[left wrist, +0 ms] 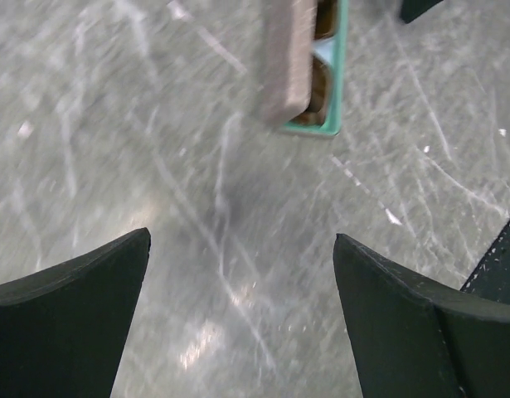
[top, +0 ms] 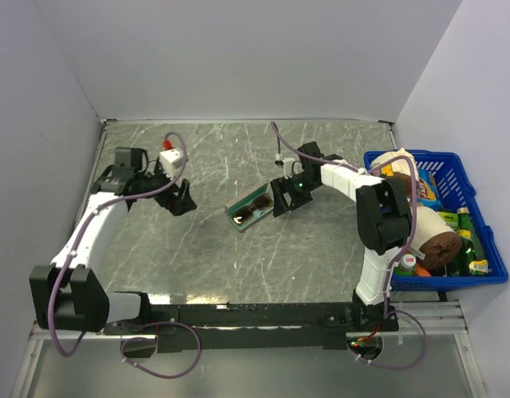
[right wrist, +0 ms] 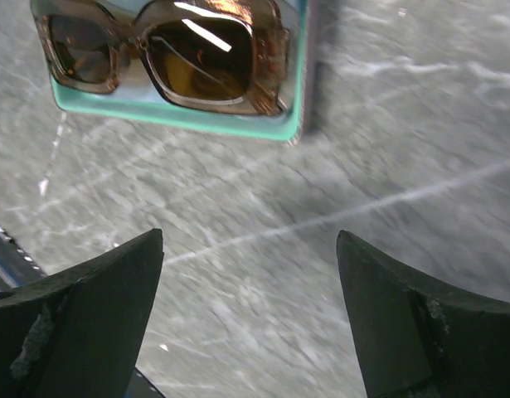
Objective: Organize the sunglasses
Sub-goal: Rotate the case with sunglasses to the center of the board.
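**Sunglasses [top: 253,213] in open case [top: 236,219], right gripper [top: 281,199] nearer**

Sunglasses lie in the teal-lined case mid-table [top: 238,274], long axis slanting lower-left to upper-right in the top view. Right gripper, spread and empty, is just beside the case's right end. Left gripper [top: 182,199], also spread, is well apart to the left.

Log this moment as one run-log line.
sunglasses: in open case | left gripper: open, empty | right gripper: open, empty, near case

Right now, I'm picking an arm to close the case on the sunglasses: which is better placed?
Right, probably. The right gripper hangs open just beside the case with the sunglasses lying inside; the left gripper, also open, sits farther off on its other side.
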Action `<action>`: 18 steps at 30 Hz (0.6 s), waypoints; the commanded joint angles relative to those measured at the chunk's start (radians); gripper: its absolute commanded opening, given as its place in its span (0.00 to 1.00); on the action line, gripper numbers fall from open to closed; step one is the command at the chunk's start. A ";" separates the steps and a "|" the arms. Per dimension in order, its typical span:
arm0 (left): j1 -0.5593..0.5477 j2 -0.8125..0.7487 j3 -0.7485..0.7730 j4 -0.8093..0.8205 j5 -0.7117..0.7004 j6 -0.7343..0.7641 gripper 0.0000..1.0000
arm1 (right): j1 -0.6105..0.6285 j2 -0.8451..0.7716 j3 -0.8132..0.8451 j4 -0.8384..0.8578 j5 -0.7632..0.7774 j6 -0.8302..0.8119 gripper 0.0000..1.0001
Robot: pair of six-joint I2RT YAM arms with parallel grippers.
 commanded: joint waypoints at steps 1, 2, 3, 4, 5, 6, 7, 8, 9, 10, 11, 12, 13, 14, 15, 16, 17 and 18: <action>-0.093 0.095 0.094 0.095 0.018 -0.047 0.97 | 0.001 0.052 0.028 0.033 -0.094 0.056 0.89; -0.102 0.115 0.122 0.100 0.026 -0.051 0.96 | 0.001 0.060 0.029 0.033 -0.098 0.061 0.88; -0.113 0.136 0.136 0.103 0.035 -0.056 0.96 | 0.001 0.065 0.029 0.033 -0.103 0.062 0.88; -0.131 0.174 0.148 0.118 0.035 -0.068 0.96 | -0.001 0.072 0.028 0.035 -0.112 0.066 0.87; -0.140 0.193 0.169 0.123 0.041 -0.070 0.97 | -0.001 0.077 0.026 0.041 -0.112 0.075 0.85; -0.148 0.213 0.182 0.126 0.048 -0.074 0.96 | -0.001 0.080 0.025 0.044 -0.117 0.078 0.84; -0.163 0.250 0.194 0.126 0.066 -0.076 0.96 | -0.002 0.086 0.023 0.045 -0.127 0.082 0.84; -0.171 0.268 0.220 0.123 0.077 -0.076 0.96 | -0.002 0.089 0.020 0.047 -0.132 0.087 0.81; -0.177 0.287 0.235 0.118 0.084 -0.077 0.97 | -0.005 0.092 0.020 0.052 -0.137 0.092 0.80; -0.189 0.325 0.251 0.115 0.101 -0.077 0.96 | -0.005 0.097 0.019 0.055 -0.147 0.099 0.79; -0.194 0.345 0.283 0.103 0.107 -0.077 0.96 | -0.008 0.100 0.019 0.056 -0.150 0.101 0.77; -0.205 0.365 0.300 0.095 0.112 -0.074 0.96 | -0.010 0.103 0.020 0.059 -0.153 0.104 0.76; -0.209 0.400 0.315 0.087 0.127 -0.074 0.96 | -0.012 0.111 0.019 0.061 -0.160 0.113 0.75; -0.214 0.417 0.347 0.074 0.132 -0.073 0.96 | -0.015 0.115 0.022 0.061 -0.173 0.118 0.73; -0.225 0.447 0.361 0.064 0.138 -0.074 0.96 | -0.016 0.118 0.028 0.059 -0.178 0.118 0.71; -0.229 0.461 0.375 0.057 0.147 -0.073 0.96 | -0.018 0.126 0.031 0.058 -0.181 0.122 0.69; -0.234 0.472 0.396 0.046 0.150 -0.073 0.97 | -0.018 0.128 0.034 0.059 -0.184 0.122 0.68; -0.244 0.492 0.404 0.043 0.152 -0.073 0.97 | -0.018 0.129 0.034 0.061 -0.186 0.124 0.68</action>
